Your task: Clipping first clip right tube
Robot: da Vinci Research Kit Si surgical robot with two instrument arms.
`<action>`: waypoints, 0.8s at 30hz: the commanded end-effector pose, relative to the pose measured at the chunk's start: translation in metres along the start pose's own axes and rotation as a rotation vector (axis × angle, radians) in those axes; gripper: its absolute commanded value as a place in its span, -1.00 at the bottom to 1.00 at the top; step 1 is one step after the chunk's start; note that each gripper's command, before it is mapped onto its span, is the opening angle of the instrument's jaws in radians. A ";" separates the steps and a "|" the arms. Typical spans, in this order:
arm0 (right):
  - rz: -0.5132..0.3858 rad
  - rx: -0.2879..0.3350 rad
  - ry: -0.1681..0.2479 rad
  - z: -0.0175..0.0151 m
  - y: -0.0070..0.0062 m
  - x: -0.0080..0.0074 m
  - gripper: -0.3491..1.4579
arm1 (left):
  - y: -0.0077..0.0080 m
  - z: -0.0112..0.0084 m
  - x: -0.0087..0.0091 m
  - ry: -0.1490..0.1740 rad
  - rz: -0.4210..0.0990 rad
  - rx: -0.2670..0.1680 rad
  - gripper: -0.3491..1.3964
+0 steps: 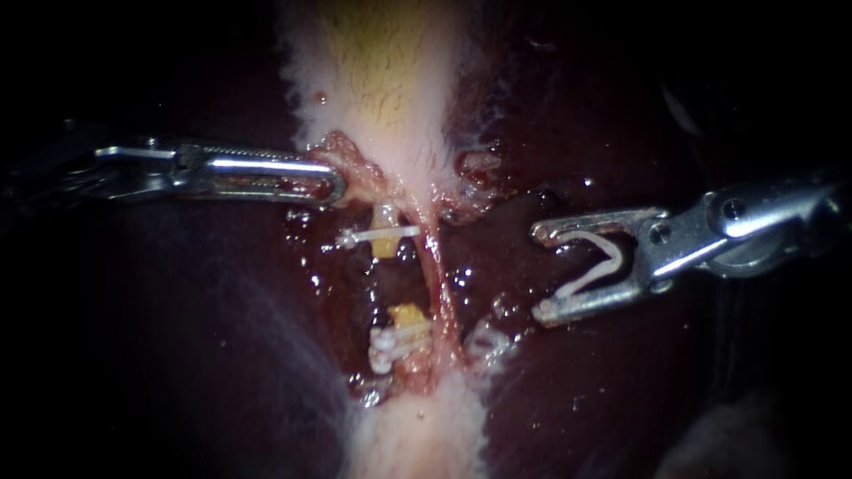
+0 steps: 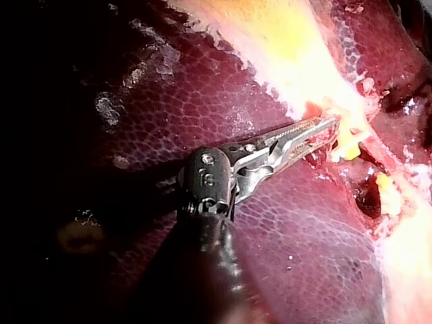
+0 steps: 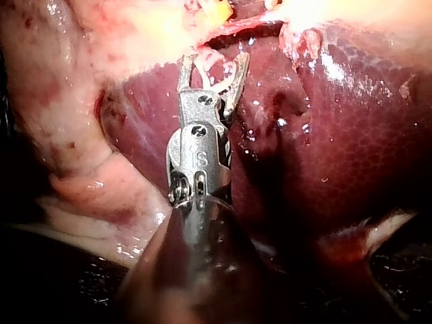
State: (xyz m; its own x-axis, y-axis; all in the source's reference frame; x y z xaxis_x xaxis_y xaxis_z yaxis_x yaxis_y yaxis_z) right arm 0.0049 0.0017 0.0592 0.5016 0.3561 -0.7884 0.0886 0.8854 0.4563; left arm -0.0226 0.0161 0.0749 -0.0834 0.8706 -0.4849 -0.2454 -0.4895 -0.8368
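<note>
Right instrument [image 1: 537, 272] | pincer spread, holding 1 white clip [image 1: 586, 278] by both legs | right tube [image 1: 441, 284] thin, bare, apart from it | left instrument [image 1: 333, 186] pincer clamped on tissue [image 1: 359, 168] | tube looks soft, slick, easily torn: straddle its bare middle

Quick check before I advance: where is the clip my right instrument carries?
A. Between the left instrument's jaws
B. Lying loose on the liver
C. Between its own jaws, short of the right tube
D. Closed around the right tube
C: the white clip sits between the jaws of the right instrument, touching both, and bare liver shows between it and the right tube.
</note>
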 end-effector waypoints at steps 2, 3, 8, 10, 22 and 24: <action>0.000 0.001 0.000 0.0000 0.0000 0.0000 -0.06 | 0.0002 -0.0003 0.0001 -0.001 0.000 -0.002 -1.00; 0.000 0.000 0.000 0.0000 0.0000 0.0000 -0.06 | 0.0003 -0.0006 0.0001 -0.002 0.000 -0.004 -1.00; 0.000 0.001 0.000 0.0000 0.0000 0.0000 -0.06 | 0.0015 -0.0039 0.0010 -0.005 -0.007 -0.011 -1.00; 0.000 0.001 0.000 0.0000 0.0000 0.0000 -0.06 | 0.0020 -0.0054 0.0017 -0.005 -0.012 -0.005 -1.00; 0.001 -0.002 0.000 0.0004 0.0000 0.0001 -0.06 | 0.0053 -0.0096 0.0056 0.036 -0.011 0.011 -1.00; 0.000 -0.005 -0.001 0.0010 -0.0001 0.0000 -0.06 | 0.0053 -0.0095 0.0054 0.037 -0.010 0.012 -1.00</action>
State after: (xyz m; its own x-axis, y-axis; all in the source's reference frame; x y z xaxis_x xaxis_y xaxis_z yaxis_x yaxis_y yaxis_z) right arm 0.0060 0.0013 0.0596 0.5018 0.3555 -0.7886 0.0814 0.8882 0.4522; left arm -0.0152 0.0177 0.0654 -0.0457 0.8736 -0.4845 -0.2569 -0.4790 -0.8394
